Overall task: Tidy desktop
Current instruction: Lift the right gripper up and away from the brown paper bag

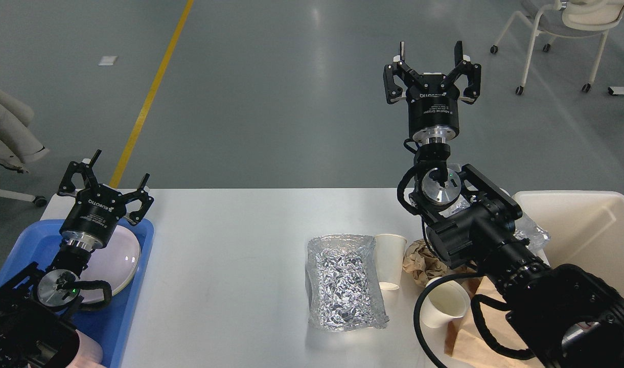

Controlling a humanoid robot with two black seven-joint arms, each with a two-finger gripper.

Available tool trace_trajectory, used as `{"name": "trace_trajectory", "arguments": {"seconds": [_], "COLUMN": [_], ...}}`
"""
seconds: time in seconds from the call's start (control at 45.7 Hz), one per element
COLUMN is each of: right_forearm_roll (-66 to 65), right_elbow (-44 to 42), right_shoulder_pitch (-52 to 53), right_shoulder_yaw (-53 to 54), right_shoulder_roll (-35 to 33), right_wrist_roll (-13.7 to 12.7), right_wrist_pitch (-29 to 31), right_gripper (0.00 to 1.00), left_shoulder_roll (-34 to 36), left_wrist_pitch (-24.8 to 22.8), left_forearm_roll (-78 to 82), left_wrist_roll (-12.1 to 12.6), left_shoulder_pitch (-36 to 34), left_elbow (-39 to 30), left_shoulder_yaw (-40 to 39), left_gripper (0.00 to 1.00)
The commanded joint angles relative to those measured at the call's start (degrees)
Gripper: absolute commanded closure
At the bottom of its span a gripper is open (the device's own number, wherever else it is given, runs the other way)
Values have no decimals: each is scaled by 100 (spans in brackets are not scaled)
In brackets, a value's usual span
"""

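Observation:
The white desktop (230, 255) spans the view. On it lie a silver foil bag (345, 281), a white paper cup on its side (390, 260), a second paper cup with its mouth toward me (444, 302), crumpled brown paper (419, 260) and a brown paper bag (470, 342). Another foil bag (531, 230) is mostly hidden behind my right arm. My right gripper (432, 51) is open and empty, raised high beyond the far edge. My left gripper (120, 166) is open and empty above the blue tray (133, 286).
A pale plate (120, 258) lies in the blue tray at the left. A cream bin (587, 240) stands off the right end of the desktop. Chairs stand on the grey floor at far right (562, 30) and far left (7, 138).

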Motion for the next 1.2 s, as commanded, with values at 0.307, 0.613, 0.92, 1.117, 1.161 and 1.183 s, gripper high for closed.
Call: {"name": "trace_trajectory", "arguments": {"seconds": [0.307,0.613,0.92,1.117,1.161,1.183], "right_forearm_roll": [-56,-12,-153,-925,-1232,-1382], "right_elbow": [-16,-43,-342,-333,-342,-333], "right_shoulder_pitch": [7,-151,252,1868,2229,2405], "right_shoulder_yaw": [-939,-1301,-2045,-5155,-6024,-6473], "right_shoulder_roll": [-844,-1152,-1152,-1451,-1442,-1425], "right_wrist_roll": [-53,17,-763,-1625,-1748,-1810], "right_wrist_pitch": [-609,-600,-1162,-1303,-1303,-1312], "right_gripper": [0,0,0,0,0,0], "left_shoulder_roll": [0,0,0,0,0,0], "left_wrist_pitch": [0,0,0,0,0,0], "left_forearm_roll": [0,0,0,0,0,0], "left_wrist_roll": [0,0,0,0,0,0], "left_shoulder_pitch": [0,0,0,0,0,0], "left_elbow": [-1,-1,-1,8,8,-1], "left_shoulder_yaw": [0,0,0,0,0,0], "left_gripper": [0,0,0,0,0,0]}}
